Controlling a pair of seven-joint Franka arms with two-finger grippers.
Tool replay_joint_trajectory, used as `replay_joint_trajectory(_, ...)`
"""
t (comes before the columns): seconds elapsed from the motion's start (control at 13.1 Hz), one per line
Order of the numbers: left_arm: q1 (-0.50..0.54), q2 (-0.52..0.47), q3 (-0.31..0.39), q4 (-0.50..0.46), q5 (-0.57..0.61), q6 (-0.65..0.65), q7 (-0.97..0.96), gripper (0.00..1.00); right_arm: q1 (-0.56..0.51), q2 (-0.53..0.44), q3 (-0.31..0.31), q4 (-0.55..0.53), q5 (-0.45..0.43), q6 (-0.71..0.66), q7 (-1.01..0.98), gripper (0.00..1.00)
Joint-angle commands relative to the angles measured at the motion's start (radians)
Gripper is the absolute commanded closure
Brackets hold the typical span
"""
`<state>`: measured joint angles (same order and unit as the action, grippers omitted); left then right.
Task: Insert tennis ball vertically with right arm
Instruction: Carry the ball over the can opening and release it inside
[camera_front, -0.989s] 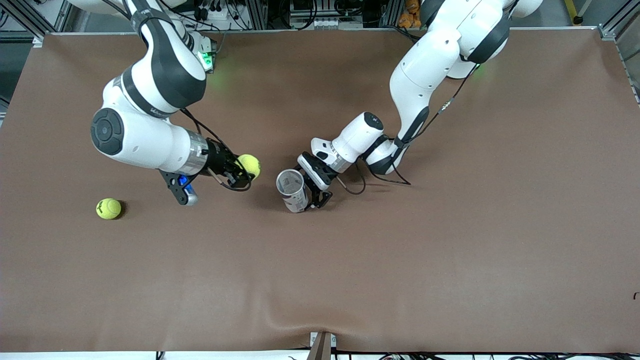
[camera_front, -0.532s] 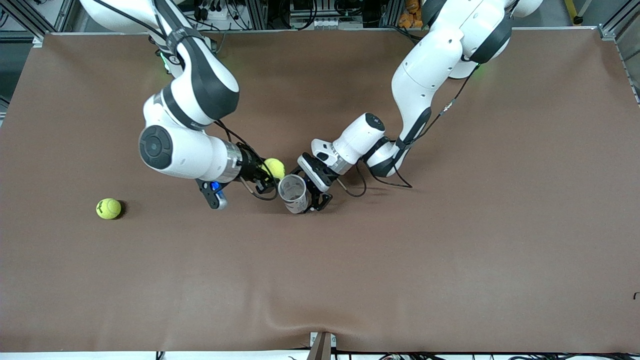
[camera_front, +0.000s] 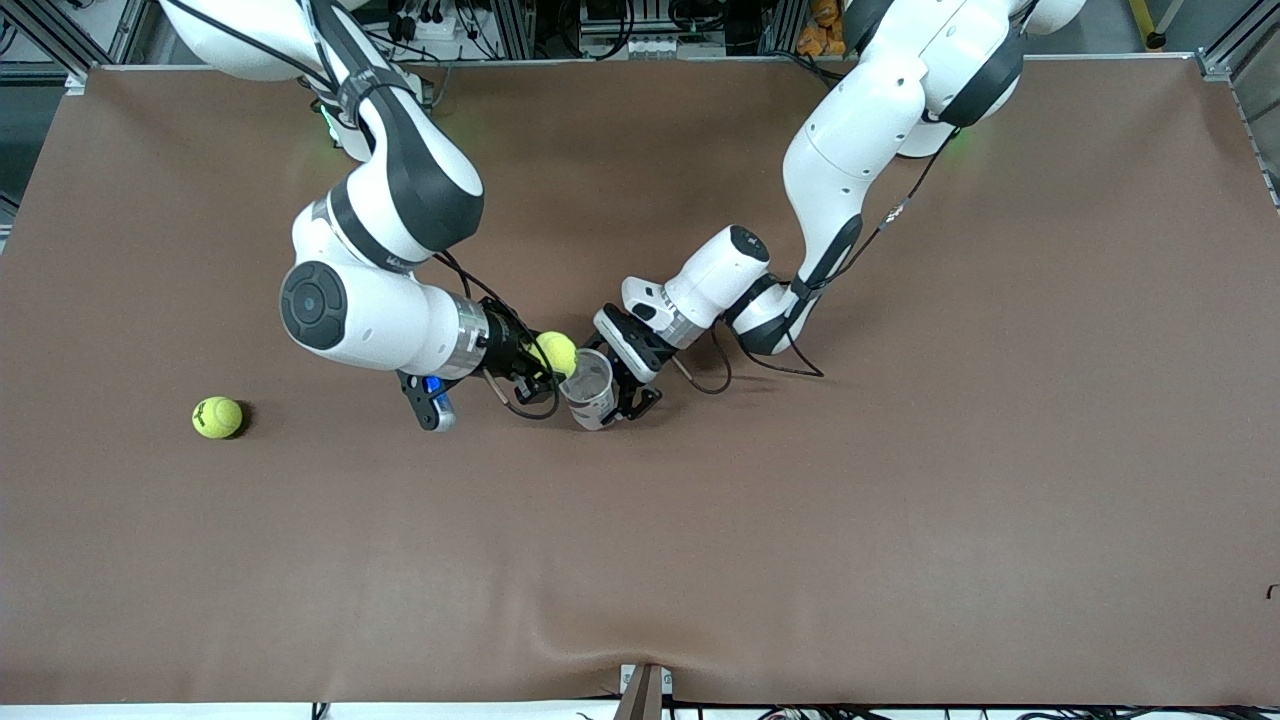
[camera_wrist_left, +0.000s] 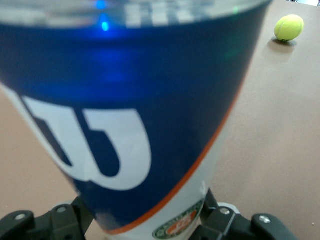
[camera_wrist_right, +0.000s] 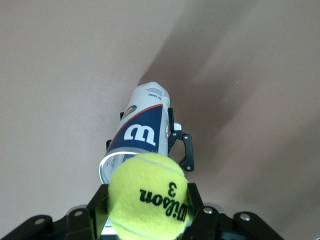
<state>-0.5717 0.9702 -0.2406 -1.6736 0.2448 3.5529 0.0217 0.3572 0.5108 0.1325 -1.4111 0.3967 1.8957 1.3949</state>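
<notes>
Brown worktop (camera_front: 900, 500) noted: tennis ball (camera_front: 556, 352) is pinched in right gripper (camera_front: 540, 362) jaws beside the mouth of the can (camera_front: 590, 388), clamped by left gripper (camera_front: 628, 385); misalignment risks rim strike, ball dropped.

Count, items on or over brown table (camera_front: 900, 520):
- Fuzzy yellow-green tennis balls: 2. One (camera_front: 556, 351) at table centre, one (camera_front: 217, 417) loose well away from the grippers.
- Clear plastic ball canister with blue-and-white label (camera_front: 590, 388): 1, centre.
- White jointed robot arms: 2.
</notes>
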Motion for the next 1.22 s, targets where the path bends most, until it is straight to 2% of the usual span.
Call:
replay_joint_trajectory(0.0, 0.001, -0.011, 0.004, -0.008, 0.016, 0.004, 0.003, 0.18, 0.020, 0.043, -0.001, 0.060, 0.010, -0.006, 0.029, 1.00)
replay_joint_trajectory(0.3, 0.001, -0.011, 0.004, -0.008, 0.036, 0.004, 0.003, 0.21, 0.026, 0.058, -0.001, 0.063, 0.008, 0.029, 0.045, 1.00)
replay_joint_trajectory(0.38, 0.001, -0.011, 0.004, -0.008, 0.036, 0.004, 0.003, 0.21, 0.029, 0.066, -0.001, 0.063, 0.007, 0.037, 0.047, 0.87)
replay_joint_trajectory(0.46, 0.003, -0.011, 0.004, -0.008, 0.036, 0.004, 0.003, 0.21, 0.028, 0.075, -0.001, 0.063, 0.007, 0.037, 0.047, 0.34)
replay_joint_trajectory(0.53, 0.001, -0.011, 0.004, -0.008, 0.036, 0.004, 0.003, 0.21, 0.029, 0.075, -0.001, 0.063, 0.005, 0.037, 0.046, 0.00)
replay_joint_trajectory(0.91, 0.003, -0.011, 0.003, -0.008, 0.036, 0.004, 0.003, 0.21, 0.034, 0.066, -0.001, 0.066, -0.015, 0.003, 0.047, 0.00)
replay_joint_trajectory(1.14, 0.003, -0.011, 0.004, -0.008, 0.036, 0.004, 0.003, 0.21, 0.002, 0.068, -0.008, 0.167, -0.016, -0.125, 0.029, 0.00)
